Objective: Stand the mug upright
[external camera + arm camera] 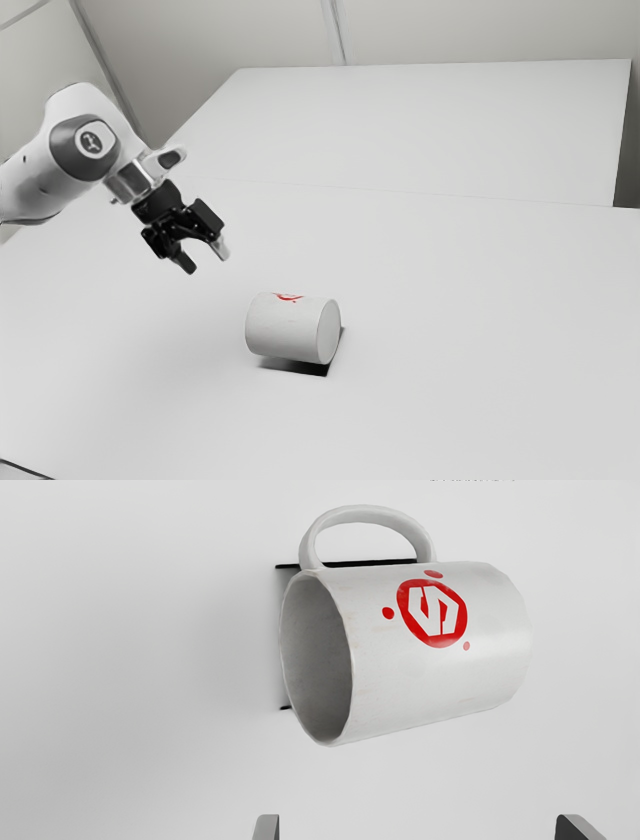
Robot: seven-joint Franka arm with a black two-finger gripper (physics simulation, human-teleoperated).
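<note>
Mug (283, 328) lying sideways, handle (367, 514) in wrist view, base (329, 331) in exterior view, claw (205, 259) spread

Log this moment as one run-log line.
task: set mug upright | mug: on its side, ungripped | gripper: open, above table, apart from mug | status: not yet upright

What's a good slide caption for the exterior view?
Claw open and clear of a white mug lying on its side on the pale table, still to be set upright.
</note>
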